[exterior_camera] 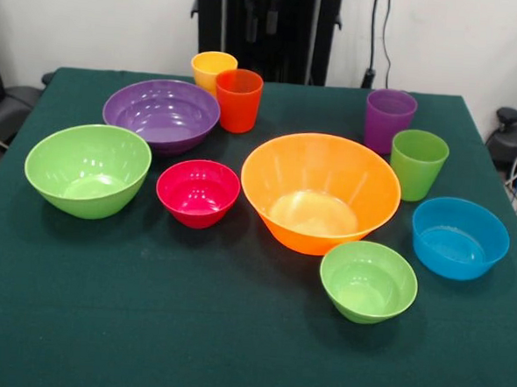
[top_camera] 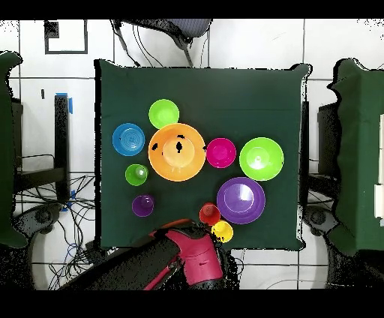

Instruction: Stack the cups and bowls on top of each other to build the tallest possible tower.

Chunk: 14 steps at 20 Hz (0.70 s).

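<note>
Six bowls stand apart and upright on the green cloth: the biggest orange bowl [exterior_camera: 320, 193] in the middle, a purple bowl [exterior_camera: 161, 115], a big light green bowl [exterior_camera: 88, 169], a magenta-red bowl [exterior_camera: 198, 192], a small light green bowl [exterior_camera: 368, 281] and a blue bowl [exterior_camera: 459, 237]. Four cups stand behind them: a yellow cup [exterior_camera: 213, 71] touching an orange-red cup [exterior_camera: 238, 99], a purple cup [exterior_camera: 389, 120] and a green cup [exterior_camera: 417, 163]. Nothing is stacked. My gripper [exterior_camera: 261, 20] hangs drawn back above the table's far edge, holding nothing.
The table [exterior_camera: 145, 327] is covered with dark green cloth, with bare cloth along its front. In the overhead view the red arm [top_camera: 196, 259] lies at the table's bottom edge, close to the yellow cup [top_camera: 222, 231]. Cables and chairs surround the table.
</note>
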Tool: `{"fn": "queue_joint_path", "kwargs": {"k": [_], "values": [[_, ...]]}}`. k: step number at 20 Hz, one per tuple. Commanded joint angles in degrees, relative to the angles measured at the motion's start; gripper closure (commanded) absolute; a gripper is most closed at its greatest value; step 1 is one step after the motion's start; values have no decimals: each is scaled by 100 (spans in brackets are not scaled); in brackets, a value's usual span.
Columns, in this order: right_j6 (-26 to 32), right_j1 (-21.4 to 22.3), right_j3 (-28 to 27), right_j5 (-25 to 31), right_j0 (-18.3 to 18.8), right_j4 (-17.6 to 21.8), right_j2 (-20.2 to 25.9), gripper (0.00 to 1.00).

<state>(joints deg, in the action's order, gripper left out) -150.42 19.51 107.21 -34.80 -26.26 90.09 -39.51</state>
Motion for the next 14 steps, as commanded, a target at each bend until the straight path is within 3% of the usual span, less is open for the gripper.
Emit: {"fn": "queue_joint_path", "kwargs": {"k": [1, 4, 14], "values": [[131, -284, -559, 62, -75, 717, 623, 0], [683, -311, -484, 109, -120, 1055, 739, 0], [1130, -131, -410, 92, -59, 1957, 944, 0]]}}
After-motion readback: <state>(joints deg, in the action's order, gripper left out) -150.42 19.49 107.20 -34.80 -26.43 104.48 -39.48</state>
